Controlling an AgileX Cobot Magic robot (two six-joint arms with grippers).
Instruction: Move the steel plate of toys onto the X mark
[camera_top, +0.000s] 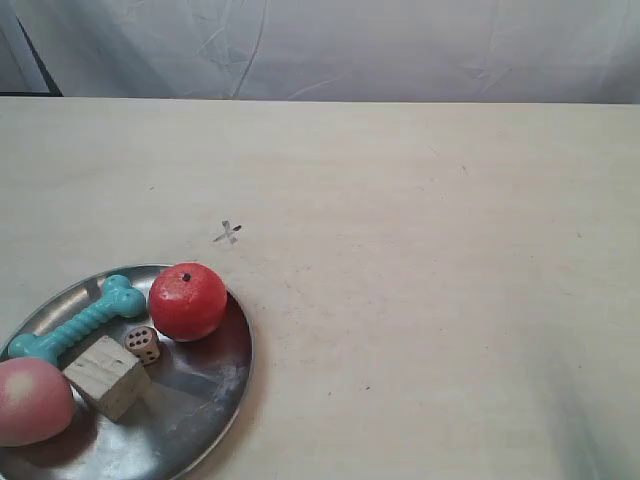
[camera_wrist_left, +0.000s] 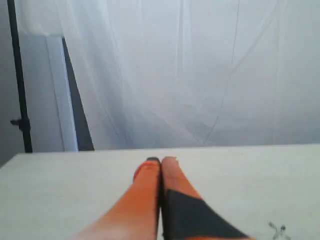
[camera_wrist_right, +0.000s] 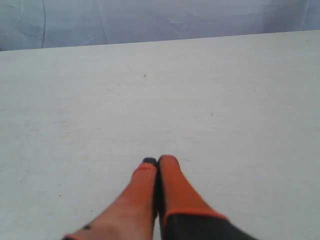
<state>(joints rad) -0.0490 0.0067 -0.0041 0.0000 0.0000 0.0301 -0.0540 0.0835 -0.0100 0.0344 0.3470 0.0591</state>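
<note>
One steel plate (camera_top: 200, 400) sits lower left in the exterior view, carrying five toys: teal bone (camera_top: 80, 322), red apple (camera_top: 187, 301), pink ball (camera_top: 30, 400), wooden cube (camera_top: 107, 376), die (camera_top: 143, 344). The single X mark (camera_top: 228, 233) lies just above its rim, apart. The left gripper (camera_wrist_left: 161, 162) and right gripper (camera_wrist_right: 157, 162) are pressed together, pinching nothing.

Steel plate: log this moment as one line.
steel plate: apart from X mark, toys aboard | left gripper: shut, empty | right gripper: shut, empty | grasp: not yet made
</note>
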